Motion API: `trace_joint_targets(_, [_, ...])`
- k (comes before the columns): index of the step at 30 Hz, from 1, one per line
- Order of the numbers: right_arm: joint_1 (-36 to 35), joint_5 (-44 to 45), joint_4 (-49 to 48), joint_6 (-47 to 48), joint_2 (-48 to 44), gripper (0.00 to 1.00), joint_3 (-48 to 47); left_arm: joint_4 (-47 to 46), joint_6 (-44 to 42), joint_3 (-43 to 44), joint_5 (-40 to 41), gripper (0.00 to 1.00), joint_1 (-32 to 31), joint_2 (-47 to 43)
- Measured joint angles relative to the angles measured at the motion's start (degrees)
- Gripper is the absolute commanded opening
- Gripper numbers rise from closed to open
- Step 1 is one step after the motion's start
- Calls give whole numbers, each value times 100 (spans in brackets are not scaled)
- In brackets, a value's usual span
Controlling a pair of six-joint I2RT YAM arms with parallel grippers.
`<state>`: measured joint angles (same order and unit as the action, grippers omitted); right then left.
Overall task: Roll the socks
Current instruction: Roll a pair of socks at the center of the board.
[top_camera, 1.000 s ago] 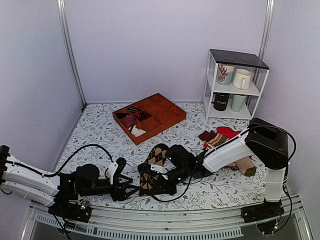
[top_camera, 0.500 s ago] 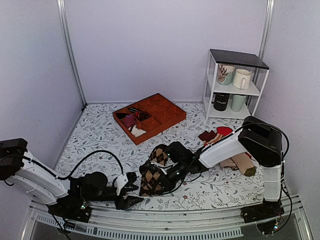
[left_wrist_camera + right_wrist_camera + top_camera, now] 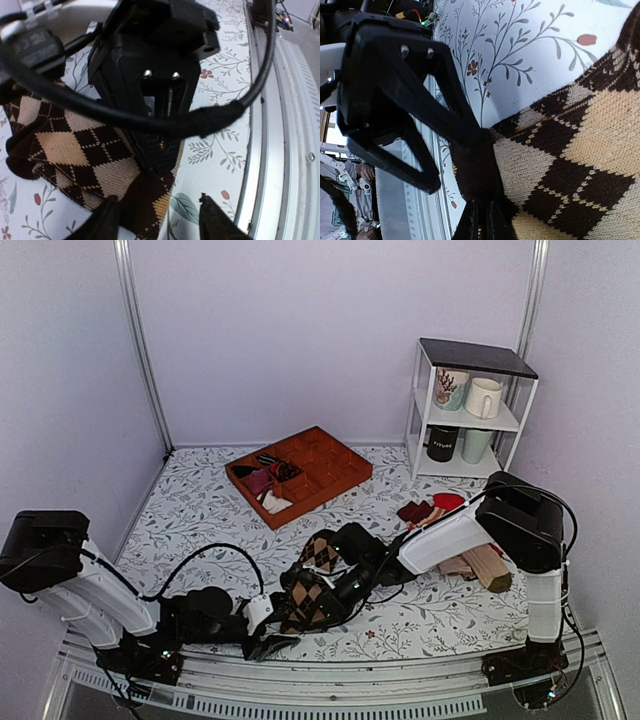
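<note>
The dark brown argyle socks (image 3: 322, 552) lie stacked near the table's front middle. They also fill the left wrist view (image 3: 75, 145) and the right wrist view (image 3: 580, 150). My right gripper (image 3: 311, 625) is shut on the plain brown near end of the socks (image 3: 481, 212) and shows as a black block in the left wrist view (image 3: 155, 100). My left gripper (image 3: 267, 636) is open and low on the table just in front of that end. Its fingers straddle the socks' corner (image 3: 157, 202) without closing on it. It shows as an open black fork in the right wrist view (image 3: 395, 100).
An orange compartment tray (image 3: 330, 462) with small bundles stands at the back middle. A white shelf (image 3: 420, 400) with mugs is at the back right. Red, striped and beige socks (image 3: 445, 510) lie by the right arm. The metal front rail (image 3: 330, 682) runs just in front of my left gripper.
My left arm has swung right and forward, bringing its open gripper to the socks' near end. My right gripper has kept its hold and drawn back slightly.
</note>
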<state>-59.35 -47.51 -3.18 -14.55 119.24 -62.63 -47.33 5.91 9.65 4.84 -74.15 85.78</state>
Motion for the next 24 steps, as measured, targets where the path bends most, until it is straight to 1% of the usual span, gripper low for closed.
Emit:
trace_joint_targets(2, [13,-31,24,2,4,2,0,-52,-55,59,0,42,-7,203])
trace_joint_targets(6, [28,-109,48,15,33,2,-22,-144,-79,192,15,42,-11,595])
trace_joint_targets(8, [35,-136,74,20,48,2,-42,-232,-68,234,42,38,-11,708])
trace_joint_targets(9, [39,-146,81,20,52,2,-44,-293,-55,243,59,33,-9,761])
trace_joint_targets(11, [46,-181,92,22,57,2,-44,-354,-33,258,83,17,-9,817])
trace_joint_targets(15, [68,-264,129,20,72,3,-44,-365,-17,339,59,0,-9,881])
trace_joint_targets(19, [90,-326,164,17,72,12,-44,-367,127,343,-22,0,-7,881])
trace_joint_targets(22, [92,-350,125,17,63,25,-35,-382,376,332,-96,0,-4,881])
trace_joint_targets(24, [92,-269,-9,50,-52,31,81,-385,640,326,-164,0,4,876])
